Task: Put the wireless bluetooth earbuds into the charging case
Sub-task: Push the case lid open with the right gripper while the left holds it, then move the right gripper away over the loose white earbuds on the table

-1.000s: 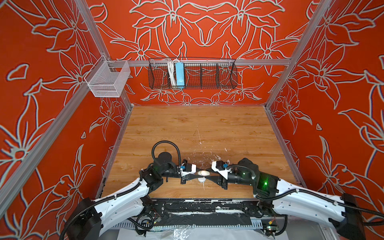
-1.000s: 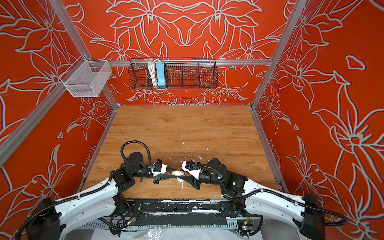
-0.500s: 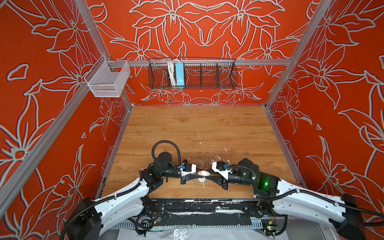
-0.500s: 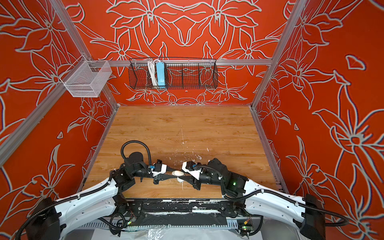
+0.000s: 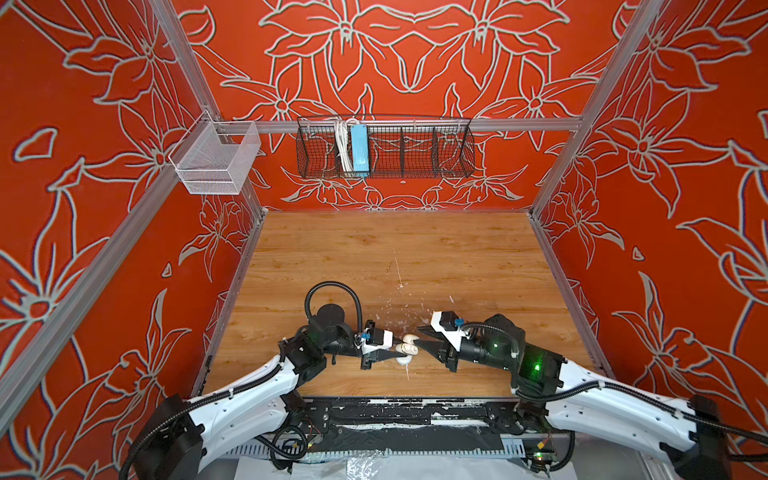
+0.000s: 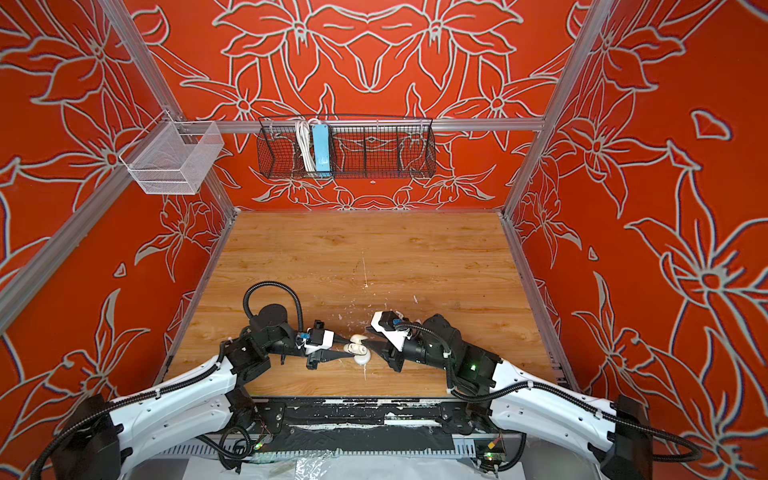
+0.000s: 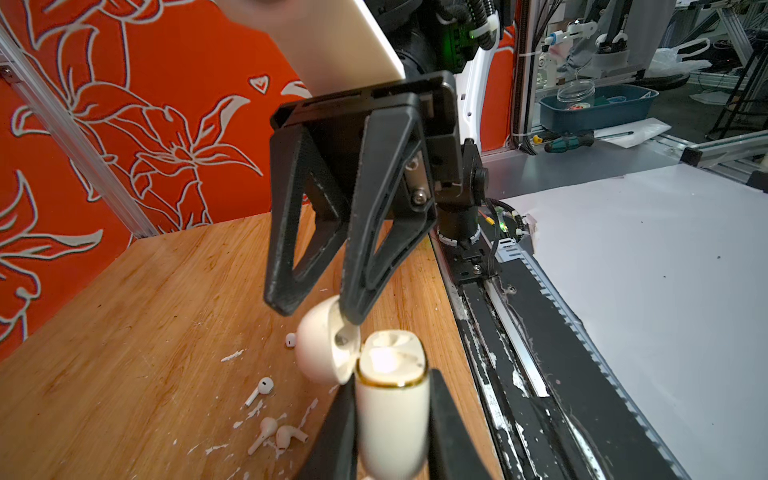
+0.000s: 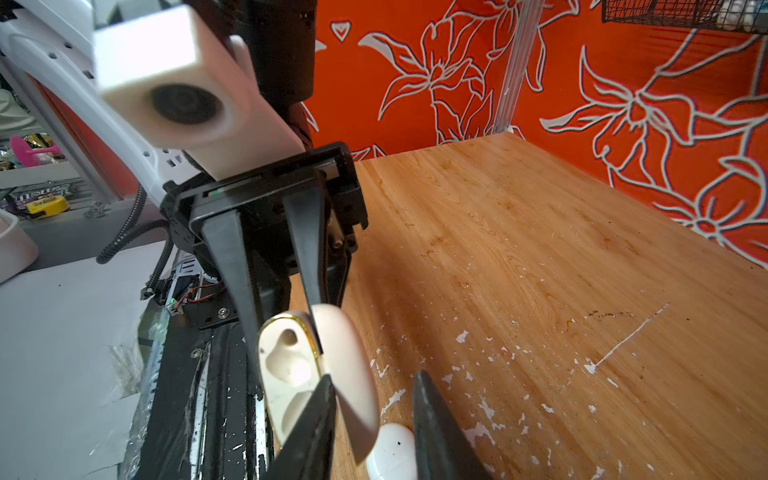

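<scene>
Gaping cream case, earbuds outside

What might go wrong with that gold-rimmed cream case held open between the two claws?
The left gripper pinches the gold-rimmed cream clamshell case by its smooth body; prying could twist it loose. The right gripper has one fingertip hooked inside the domed lid; a slip might snap it shut. A dropped case could scatter the small white earbuds on the wooden table.

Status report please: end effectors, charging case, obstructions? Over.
Left end effector shut on charging case, lid open. Right end effector open, astride lid. Earbuds on table, wells empty. Another white case nearby.
</scene>
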